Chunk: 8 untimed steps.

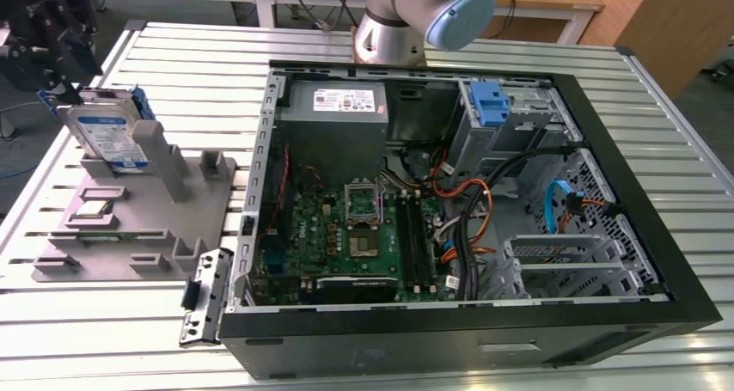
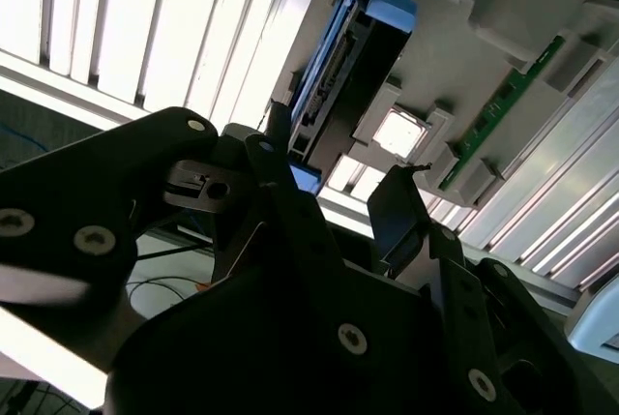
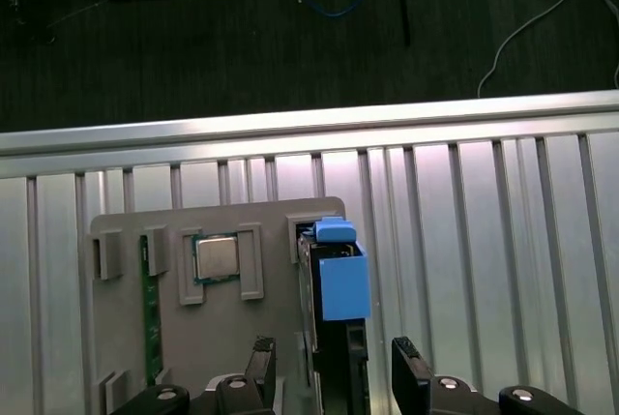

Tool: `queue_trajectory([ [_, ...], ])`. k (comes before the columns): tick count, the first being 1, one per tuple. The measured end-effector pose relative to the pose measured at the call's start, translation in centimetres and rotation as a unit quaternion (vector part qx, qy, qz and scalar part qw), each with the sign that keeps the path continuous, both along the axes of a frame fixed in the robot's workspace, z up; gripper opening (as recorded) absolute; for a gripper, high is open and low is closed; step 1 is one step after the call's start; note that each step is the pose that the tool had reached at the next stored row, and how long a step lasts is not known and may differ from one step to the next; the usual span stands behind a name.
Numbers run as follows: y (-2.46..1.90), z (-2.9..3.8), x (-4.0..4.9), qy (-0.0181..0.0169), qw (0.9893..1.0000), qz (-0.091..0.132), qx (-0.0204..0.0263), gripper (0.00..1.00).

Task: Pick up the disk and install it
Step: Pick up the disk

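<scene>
Right now the claw [image 3: 334, 369] is hanging spread wide over the grey holder [image 1: 149, 228], its fingers [image 3: 408, 376] flanking the disk [image 1: 109, 137] on either side without touching it, while the disk is standing upright on edge in a slot at one end of that holder on the slatted surface [image 1: 115, 339]

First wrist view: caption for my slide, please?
Open claw straddles the blue-framed disk standing on edge in the grey holder on the slatted table.
</scene>
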State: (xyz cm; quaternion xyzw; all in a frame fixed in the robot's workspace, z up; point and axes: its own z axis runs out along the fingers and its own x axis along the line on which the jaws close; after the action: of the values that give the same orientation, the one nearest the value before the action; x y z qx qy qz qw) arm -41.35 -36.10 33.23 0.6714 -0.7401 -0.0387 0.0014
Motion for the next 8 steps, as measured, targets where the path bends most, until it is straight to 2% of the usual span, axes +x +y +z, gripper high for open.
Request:
queue_trajectory([
  [8, 0.00, -1.38, 0.00, 0.0000, 1.0000, 0.000, -0.0016, 0.59],
])
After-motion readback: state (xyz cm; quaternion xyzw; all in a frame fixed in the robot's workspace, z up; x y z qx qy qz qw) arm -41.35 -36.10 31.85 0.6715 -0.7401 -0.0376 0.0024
